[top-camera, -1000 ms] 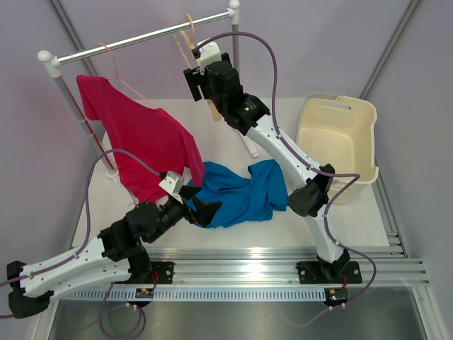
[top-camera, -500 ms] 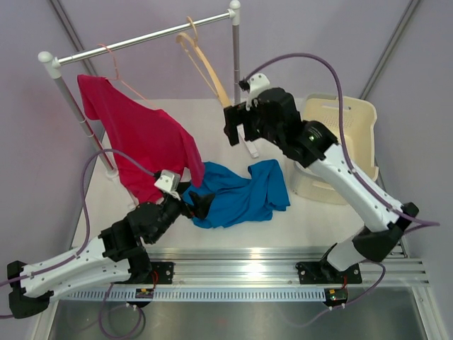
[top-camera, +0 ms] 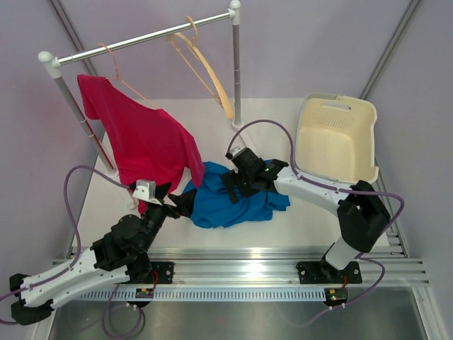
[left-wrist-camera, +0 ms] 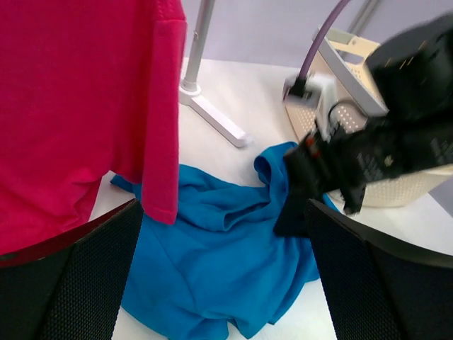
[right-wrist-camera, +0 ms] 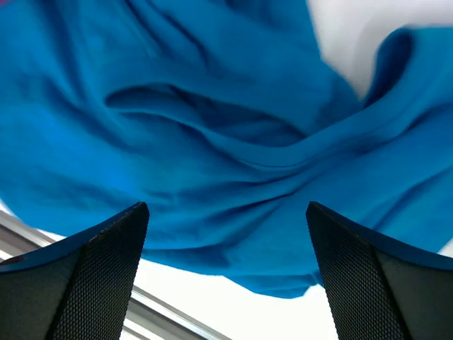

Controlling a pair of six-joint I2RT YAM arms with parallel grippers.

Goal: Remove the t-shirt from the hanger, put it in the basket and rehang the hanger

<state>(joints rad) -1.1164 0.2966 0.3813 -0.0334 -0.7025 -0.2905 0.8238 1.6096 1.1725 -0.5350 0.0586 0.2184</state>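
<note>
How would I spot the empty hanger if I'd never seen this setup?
Find the silver rail across the back of the table. Near its right end, beside the upright post, hangs the empty hanger. It is pale wood and bare; the thin pink hanger further left holds a red shirt.

In the left wrist view the right arm (left-wrist-camera: 382, 142) is blurred and hides part of the basket (left-wrist-camera: 345, 48). The red t-shirt (left-wrist-camera: 78, 106) runs off the top and left edges.

In the right wrist view the blue t-shirt (right-wrist-camera: 226, 142) runs off the top and both sides. The right fingers (right-wrist-camera: 92, 283) are cut off at the bottom.

From above, the red t-shirt covers the lower part of its pink hanger (top-camera: 116, 71).
</note>
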